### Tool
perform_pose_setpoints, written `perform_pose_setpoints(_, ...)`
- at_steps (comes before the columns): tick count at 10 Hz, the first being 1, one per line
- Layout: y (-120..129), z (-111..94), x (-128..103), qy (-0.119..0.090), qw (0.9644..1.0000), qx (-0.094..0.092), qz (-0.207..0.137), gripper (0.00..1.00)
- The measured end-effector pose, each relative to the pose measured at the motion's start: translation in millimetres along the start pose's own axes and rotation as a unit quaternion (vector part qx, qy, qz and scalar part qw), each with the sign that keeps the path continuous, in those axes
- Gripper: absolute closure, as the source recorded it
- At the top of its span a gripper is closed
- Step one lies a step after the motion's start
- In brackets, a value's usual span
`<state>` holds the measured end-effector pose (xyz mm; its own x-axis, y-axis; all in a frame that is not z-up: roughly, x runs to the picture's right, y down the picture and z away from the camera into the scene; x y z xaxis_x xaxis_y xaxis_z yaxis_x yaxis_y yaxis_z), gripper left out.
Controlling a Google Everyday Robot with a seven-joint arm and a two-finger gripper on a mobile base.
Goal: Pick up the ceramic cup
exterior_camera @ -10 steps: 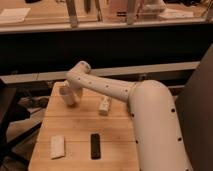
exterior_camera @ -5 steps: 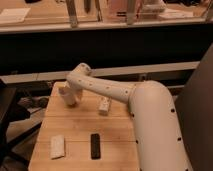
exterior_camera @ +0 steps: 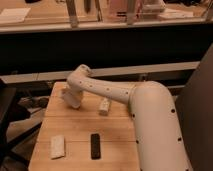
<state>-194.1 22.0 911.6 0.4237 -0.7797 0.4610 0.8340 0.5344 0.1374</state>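
Barely any shift of the gripper (exterior_camera: 71, 98) since 0.5 s ago: low over the far left corner of the worktop (exterior_camera: 120, 150). Cannot tell whether jaws released or clenched. Apparently the ceramic cup (exterior_camera: 104, 106) right at its fingers. Likely light, rigid, glazed and slippery, breakable if dropped. Best taken from above, pinching across the wall near the rim. Toward the front edge, 2 bystanders: pale block (exterior_camera: 58, 146), black bar (exterior_camera: 95, 145).
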Motion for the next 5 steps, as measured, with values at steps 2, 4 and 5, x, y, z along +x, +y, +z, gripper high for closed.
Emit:
perform_pose_setpoints(2,4.7,-6.7,1.6,0.004,1.0000,0.000,-0.001,0.54)
perform_pose_setpoints(4,4.5,-5.9,0.5,0.005,1.0000,0.001,-0.003,0.72)
perform_pose_setpoints(5,1.7,-6.6,-1.9,0.005,1.0000,0.003,-0.005,0.84)
